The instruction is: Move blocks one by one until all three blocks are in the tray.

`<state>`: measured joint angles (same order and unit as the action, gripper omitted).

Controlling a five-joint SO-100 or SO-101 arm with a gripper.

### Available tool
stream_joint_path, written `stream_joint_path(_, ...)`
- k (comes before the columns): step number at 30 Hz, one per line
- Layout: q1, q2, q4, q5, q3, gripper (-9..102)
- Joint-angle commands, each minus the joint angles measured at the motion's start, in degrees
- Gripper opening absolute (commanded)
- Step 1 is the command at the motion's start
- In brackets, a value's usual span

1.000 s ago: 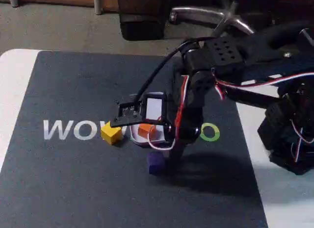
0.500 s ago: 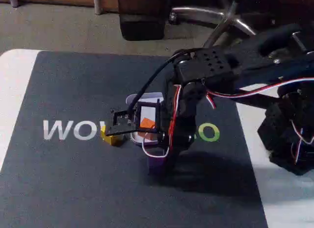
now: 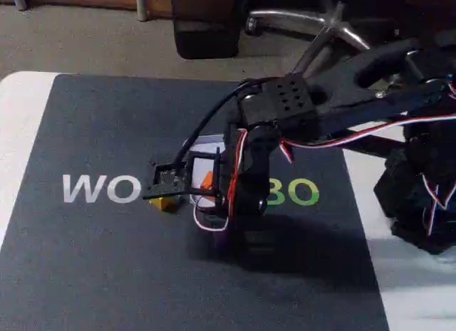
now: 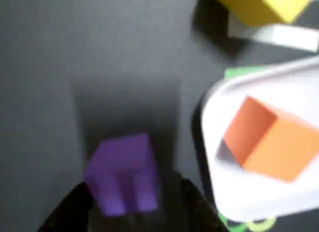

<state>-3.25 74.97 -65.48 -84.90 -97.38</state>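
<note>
Gripper (image 4: 130,219) fingers stand spread on either side of the purple block (image 4: 123,173) in the wrist view, with gaps at both sides, so nothing is clamped; the block rests on the dark mat (image 4: 75,67) near its middle. Orange block (image 4: 269,139) lies inside the tray (image 4: 234,192), just beside the purple one. Yellow block (image 3: 164,201) sits on the mat beside the tray (image 3: 203,142), over the white lettering (image 3: 100,190).
</note>
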Motion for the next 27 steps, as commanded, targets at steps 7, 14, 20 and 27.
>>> stream_joint_path(7, -0.62, 0.35, 0.18, -0.09, 3.08, -8)
stream_joint_path(14, -0.62, 6.59, -0.26, 0.62, 1.58, -8)
stream_joint_path(20, 0.35, 20.65, 0.18, 4.13, -4.13, -8)
stream_joint_path(27, -6.94, 36.91, 1.67, 8.88, -12.57, -8)
